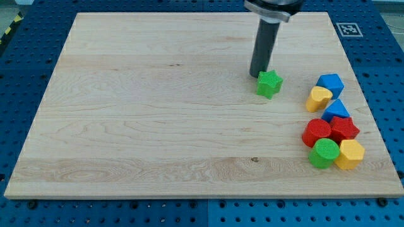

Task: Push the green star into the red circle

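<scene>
- The small green star-shaped block (269, 83) is seen on the pale wooden board (158, 113), right of centre, well apart from the cluster at the view's right.
- The dark rod's lower end, my tip (257, 75), is set just at the star's upper-left side, touching or nearly so; there is nothing on it that could open or close.
- That placement is judged to suit a push toward the lower right, where the red round block (316, 133) lies.
- Around the red circle are packed a red star (344, 128), green cylinder (324, 153), two yellow blocks (319, 98) (350, 154) and two blue blocks (330, 84) (336, 110).
- No readable writing is found; only a black-and-white fiducial marker (348, 29) is printed at the board's top-right corner.
</scene>
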Available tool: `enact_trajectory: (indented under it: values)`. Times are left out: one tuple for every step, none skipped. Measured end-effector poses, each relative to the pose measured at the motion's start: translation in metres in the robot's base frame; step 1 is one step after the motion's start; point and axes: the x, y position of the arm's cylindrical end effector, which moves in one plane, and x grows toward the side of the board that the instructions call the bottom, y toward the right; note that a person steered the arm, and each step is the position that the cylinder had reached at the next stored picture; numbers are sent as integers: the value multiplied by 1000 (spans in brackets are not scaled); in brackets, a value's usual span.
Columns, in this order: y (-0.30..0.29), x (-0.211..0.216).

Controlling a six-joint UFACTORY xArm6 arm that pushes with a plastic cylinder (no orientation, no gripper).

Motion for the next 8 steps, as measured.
enact_trajectory:
  values:
    - [0,8]
    - [9,28]
    - [22,47]
    - [34,59]
    - [47,71]
    - [60,85]
    - [67,95]
    - [67,95]
